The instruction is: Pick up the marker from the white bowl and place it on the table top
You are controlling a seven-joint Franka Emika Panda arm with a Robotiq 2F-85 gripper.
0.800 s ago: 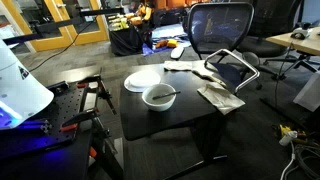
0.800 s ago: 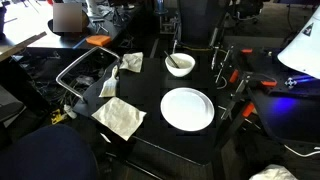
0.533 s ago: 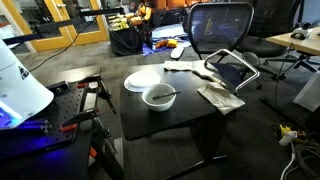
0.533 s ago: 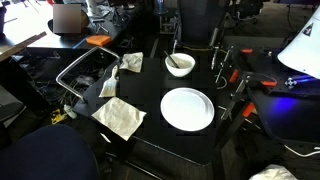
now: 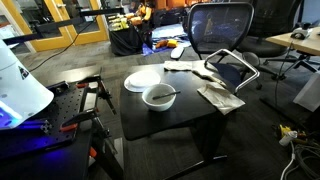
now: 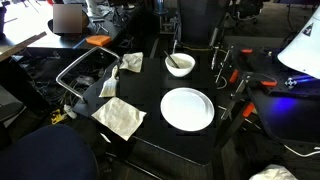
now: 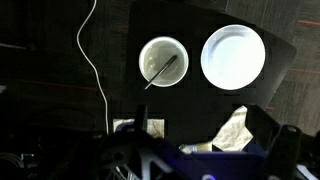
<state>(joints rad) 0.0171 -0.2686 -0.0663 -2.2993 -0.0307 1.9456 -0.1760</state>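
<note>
The white bowl (image 5: 159, 97) stands on the black table top (image 5: 185, 118), with the dark marker (image 5: 164, 95) lying slantwise inside it. Both exterior views show it, and the bowl (image 6: 180, 64) sits at the table's far edge. In the wrist view the bowl (image 7: 163, 61) holds the marker (image 7: 165, 71), resting on the table (image 7: 190, 105). My gripper (image 7: 205, 152) shows only as dark blurred shapes at the bottom of the wrist view, high above the table and far from the bowl. Its jaws cannot be made out.
A flat white plate (image 5: 143, 80) (image 6: 187, 108) (image 7: 233, 56) lies beside the bowl. Crumpled napkins (image 6: 120, 117) (image 6: 131, 62) (image 7: 235, 128) and a metal frame (image 6: 85, 75) occupy the table's other side. An office chair (image 5: 220, 28) stands behind. A white cable (image 7: 95, 60) hangs nearby.
</note>
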